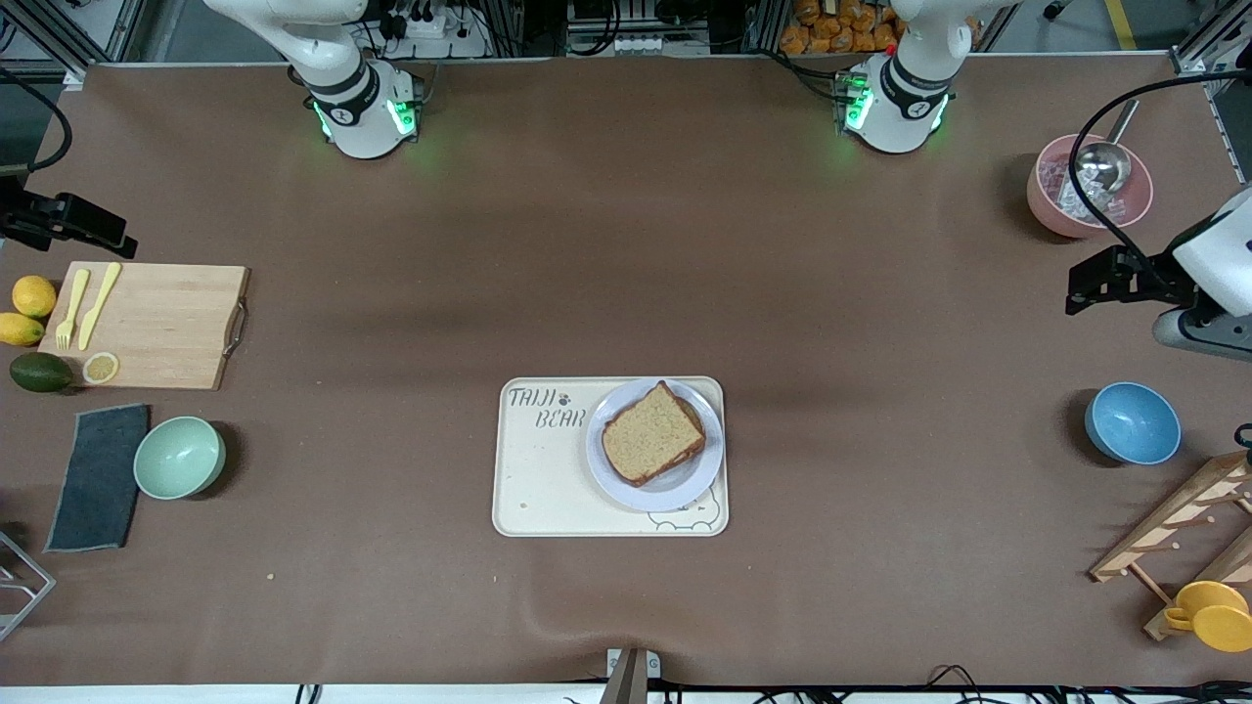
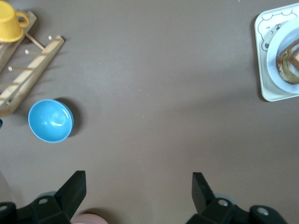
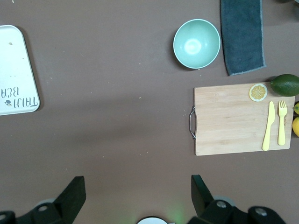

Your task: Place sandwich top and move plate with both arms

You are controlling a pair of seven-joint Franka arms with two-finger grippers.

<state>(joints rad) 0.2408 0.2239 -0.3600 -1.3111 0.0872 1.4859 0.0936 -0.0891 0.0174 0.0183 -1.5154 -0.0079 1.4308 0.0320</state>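
We find the sandwich top (image 1: 651,431) — a square slice of light brown wholegrain bread with a darker crust, bare on top — lying on another slice on the small round pale lavender-grey plate (image 1: 675,496), which sits on the cream rectangular bear tray (image 1: 533,489) against the tray's short edge toward the left arm's end of the table; by our reading the placing is done and the plate waits to be carried. The left gripper (image 2: 138,186) hangs with its jaws spread wide and nothing between them, over bare brown table toward the left arm's end, near the blue round bowl (image 1: 1133,422) and the pink bowl with a metal scoop (image 1: 1089,186). The right gripper (image 3: 138,189) hangs equally wide and empty over the table by the wooden cutting board (image 1: 158,325) at the right arm's end. Both sit well apart from the tray, presumably parked clear. Open room is generous — the tabletop is bare all round the tray. The plate's rim overhangs little of the tray, so each gripper would probably need to take an edge of the rim from its own arm's end; on the lettered side the tray floor lies bare beside the rim.
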